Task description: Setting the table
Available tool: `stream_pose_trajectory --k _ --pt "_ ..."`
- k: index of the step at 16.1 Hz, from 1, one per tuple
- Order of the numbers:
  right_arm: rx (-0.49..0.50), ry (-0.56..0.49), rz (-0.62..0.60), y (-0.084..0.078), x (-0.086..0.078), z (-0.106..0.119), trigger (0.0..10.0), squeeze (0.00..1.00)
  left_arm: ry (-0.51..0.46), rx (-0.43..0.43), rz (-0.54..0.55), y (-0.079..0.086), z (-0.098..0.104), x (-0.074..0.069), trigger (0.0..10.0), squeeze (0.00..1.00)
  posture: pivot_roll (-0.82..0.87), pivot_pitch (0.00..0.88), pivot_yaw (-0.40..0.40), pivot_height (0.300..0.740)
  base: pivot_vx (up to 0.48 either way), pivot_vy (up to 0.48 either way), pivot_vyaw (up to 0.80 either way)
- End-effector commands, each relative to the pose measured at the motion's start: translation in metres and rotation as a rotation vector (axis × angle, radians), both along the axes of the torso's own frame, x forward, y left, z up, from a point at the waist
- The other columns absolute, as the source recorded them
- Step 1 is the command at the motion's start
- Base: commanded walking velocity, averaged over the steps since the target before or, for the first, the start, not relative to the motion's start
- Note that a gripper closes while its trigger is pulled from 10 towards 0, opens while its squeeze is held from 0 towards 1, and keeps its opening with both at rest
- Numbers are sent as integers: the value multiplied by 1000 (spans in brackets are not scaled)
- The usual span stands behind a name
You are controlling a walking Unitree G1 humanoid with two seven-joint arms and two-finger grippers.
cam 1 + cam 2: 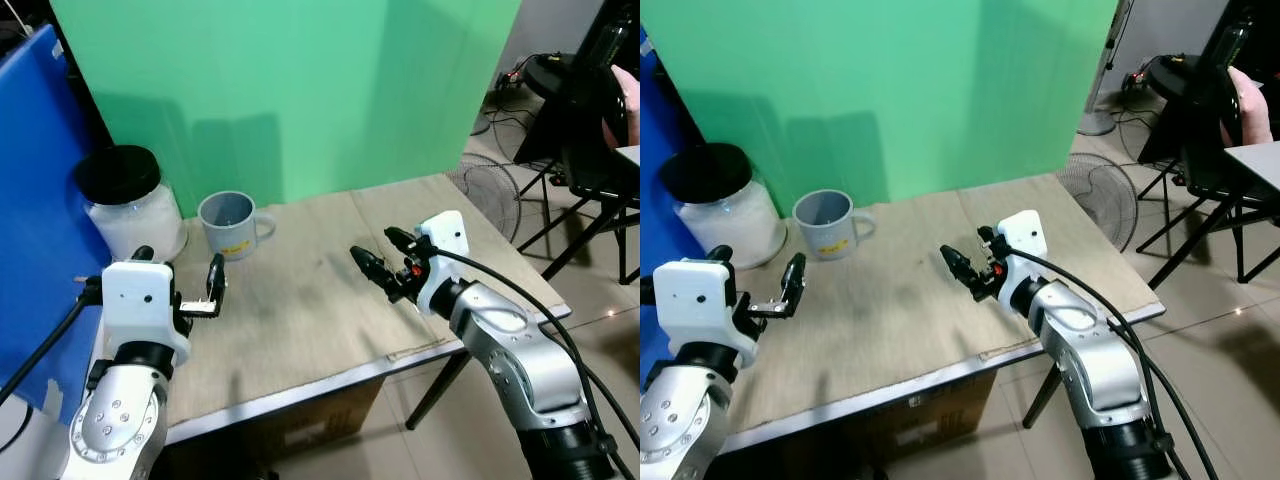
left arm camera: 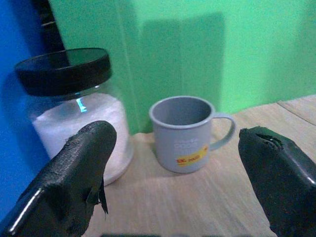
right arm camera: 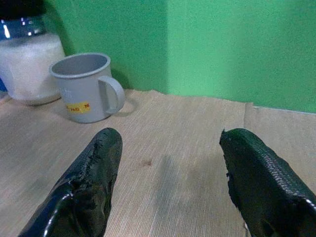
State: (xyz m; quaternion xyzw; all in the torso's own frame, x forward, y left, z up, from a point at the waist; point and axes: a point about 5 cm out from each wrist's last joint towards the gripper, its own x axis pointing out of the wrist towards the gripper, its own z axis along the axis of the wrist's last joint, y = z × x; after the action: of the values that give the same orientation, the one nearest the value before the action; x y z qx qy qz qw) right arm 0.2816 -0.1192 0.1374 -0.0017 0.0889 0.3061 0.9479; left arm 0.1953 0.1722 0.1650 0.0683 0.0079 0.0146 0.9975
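currently, notes keyed to the grey mug as landmark:

mug: grey mug [image 1: 229, 222] stands upright and looks empty near the far edge of the wooden table [image 1: 320, 320], close to the green backdrop [image 1: 300, 90]; handle turned toward the robot's right, yellow label facing the robot

jar: glass jar [image 1: 130, 205] with black lid, filled with something white and grainy, just beside the mug on its left; cannot tell if the two touch

left gripper: left gripper [image 1: 180, 285] hovers above the table on the near side of the mug, a little to its left, aimed at the gap between jar and mug; fingers spread wide, nothing held; judged posture: lined up for a reach at either object

right gripper: right gripper [image 1: 382, 255] sits well to the right of the mug, low over bare table, pointing back toward it; fingers [image 3: 89, 182] parted wide, holding nothing; handle faces this side, so a grasp from here looks plausible

surroundings: floor fan [image 1: 490, 190] and black chair [image 1: 590, 150] beyond the table corner, far right of the mug

task status: judged at the start; mug and jar both parked at the back, not yet laid out

risk: jar close by the mug, so a wide approach may nudge it
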Motion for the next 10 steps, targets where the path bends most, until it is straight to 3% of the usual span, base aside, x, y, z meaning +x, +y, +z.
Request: stream_pose_trajectory --k 1,2,5,9,10 --pt "-12 -21 -6 0 5 3 10000 0 2 1 -5 1 0 1 10000 0 -21 0 -7 740 289 0 800" --pt "-12 -17 -18 -1 5 2 10000 0 2 1 -6 1 0 2 10000 0 -23 0 -7 740 289 0 800" --pt "-4 -8 -23 -4 5 1 10000 0 2 -4 -11 0 0 1 10000 0 -25 0 -5 740 287 0 0" --pt "-2 -12 59 -2 8 2 10000 0 17 -10 -44 -5 -2 -1 10000 0 -19 0 -14 740 0 0 0" --pt "10 -26 105 0 10 4 10000 1000 27 -16 -60 -7 -3 -2 10000 0 -19 0 -14 740 0 0 0"
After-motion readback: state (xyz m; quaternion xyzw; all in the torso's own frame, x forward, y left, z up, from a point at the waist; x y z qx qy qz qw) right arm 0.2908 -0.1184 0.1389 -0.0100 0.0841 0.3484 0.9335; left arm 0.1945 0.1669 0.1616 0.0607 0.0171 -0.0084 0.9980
